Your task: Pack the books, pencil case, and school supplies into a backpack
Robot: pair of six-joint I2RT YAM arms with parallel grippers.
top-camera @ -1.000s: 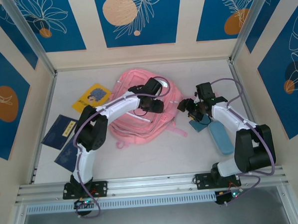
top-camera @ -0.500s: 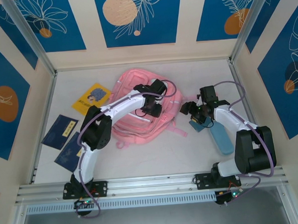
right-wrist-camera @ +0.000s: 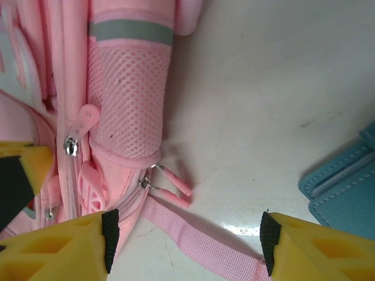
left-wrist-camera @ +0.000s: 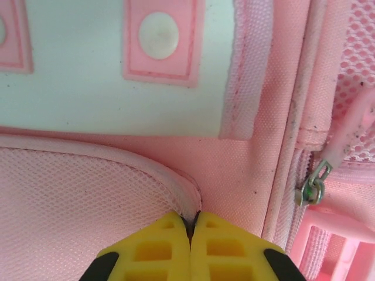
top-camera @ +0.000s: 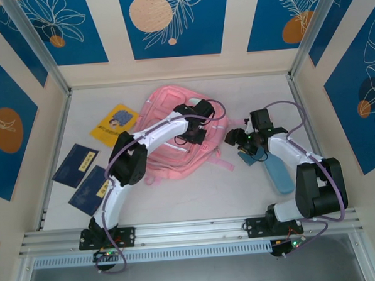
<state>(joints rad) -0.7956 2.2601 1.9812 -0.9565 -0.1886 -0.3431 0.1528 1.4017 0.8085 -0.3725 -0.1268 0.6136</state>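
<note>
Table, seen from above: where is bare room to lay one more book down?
Free: the near strip of table between backpack and arm bases, and the far right corner behind the right gripper. Crowded: the left side with the books, and the gap between backpack and pencil case.

The backpack [top-camera: 173, 103] lies in the middle of the table [top-camera: 197, 196], with one book [top-camera: 114, 122] just behind and left of it, two more books [top-camera: 75, 165] side by side further left and nearer the front, and the pencil case [top-camera: 278, 172] off to its right, maybe touching a small flat pouch [top-camera: 247, 157].
</note>
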